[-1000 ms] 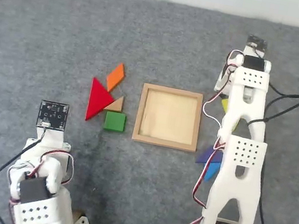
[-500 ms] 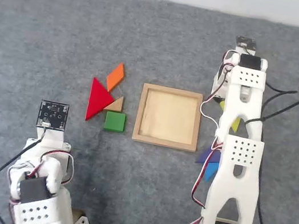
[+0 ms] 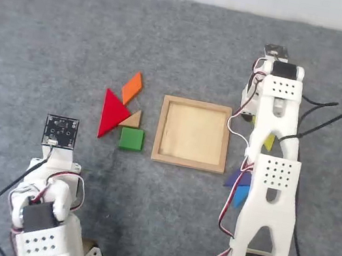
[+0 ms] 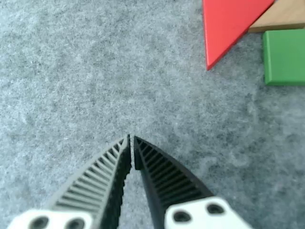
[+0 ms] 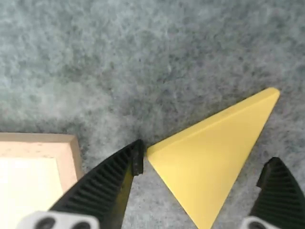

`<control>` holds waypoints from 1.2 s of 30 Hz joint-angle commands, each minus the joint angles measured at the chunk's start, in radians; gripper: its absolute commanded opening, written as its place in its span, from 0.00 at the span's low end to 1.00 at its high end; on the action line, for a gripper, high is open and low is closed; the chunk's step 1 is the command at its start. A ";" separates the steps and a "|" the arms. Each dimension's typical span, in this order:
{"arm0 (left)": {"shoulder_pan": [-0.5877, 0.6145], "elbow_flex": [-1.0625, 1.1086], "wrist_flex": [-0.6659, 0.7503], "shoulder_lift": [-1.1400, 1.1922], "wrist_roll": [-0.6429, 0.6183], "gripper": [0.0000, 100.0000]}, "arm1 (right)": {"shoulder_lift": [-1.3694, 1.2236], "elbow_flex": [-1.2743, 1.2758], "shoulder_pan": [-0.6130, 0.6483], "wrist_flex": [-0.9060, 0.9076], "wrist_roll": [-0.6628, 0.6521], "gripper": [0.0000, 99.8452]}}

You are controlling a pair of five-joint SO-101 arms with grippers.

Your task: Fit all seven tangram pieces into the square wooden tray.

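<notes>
The square wooden tray (image 3: 198, 104) lies mid-table with nothing in it. To its left sit a red triangle (image 3: 112, 113), an orange parallelogram (image 3: 132, 87), a small tan triangle (image 3: 132, 120) and a green square (image 3: 131, 138). My right arm (image 3: 278, 114) stretches along the tray's right side. Its gripper (image 5: 206, 167) is open, with a yellow triangle (image 5: 214, 162) lying flat between the fingers, beside the tray's corner (image 5: 38, 143). Blue and purple pieces (image 3: 238, 185) peek out from under that arm. My left gripper (image 4: 131, 139) is shut on nothing, above bare carpet short of the red triangle (image 4: 228, 24) and green square (image 4: 285, 57).
Grey carpet covers the whole table. The right arm's cables (image 3: 332, 113) trail off to the right. The left arm's base (image 3: 41, 224) sits at the near left, with open carpet between it and the pieces.
The right arm has turned slightly, leaving part of the yellow piece showing through a gap in the arm. The left arm has not moved.
</notes>
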State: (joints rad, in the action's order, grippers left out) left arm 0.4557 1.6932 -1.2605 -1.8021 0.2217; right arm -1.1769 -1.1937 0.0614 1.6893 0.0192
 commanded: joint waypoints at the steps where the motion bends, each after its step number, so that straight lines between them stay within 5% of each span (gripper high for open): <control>1: 0.009 -0.016 -0.009 -0.020 0.009 0.01 | 0.001 -0.040 0.015 0.012 -0.009 0.33; 4: 0.009 -0.016 -0.009 -0.020 0.009 0.01 | -0.010 -0.041 0.015 0.004 -0.005 0.26; 14: 0.009 -0.016 -0.009 -0.020 0.009 0.01 | -0.004 -0.041 0.018 0.012 -0.008 0.26; 20: 0.009 -0.016 -0.009 -0.020 0.009 0.01 | -0.004 -0.130 0.010 0.039 -0.015 0.13; 28: 0.009 -0.016 -0.009 -0.020 0.009 0.01 | -0.001 -0.207 0.012 0.088 -0.068 0.12; 36: 0.009 -0.016 -0.009 -0.020 0.009 0.01 | 0.119 -0.206 0.130 0.093 -0.295 0.12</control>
State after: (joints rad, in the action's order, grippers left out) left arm 0.4557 1.6932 -1.2605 -1.8021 0.2217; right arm -1.1722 -1.3579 0.1227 1.7492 -0.1695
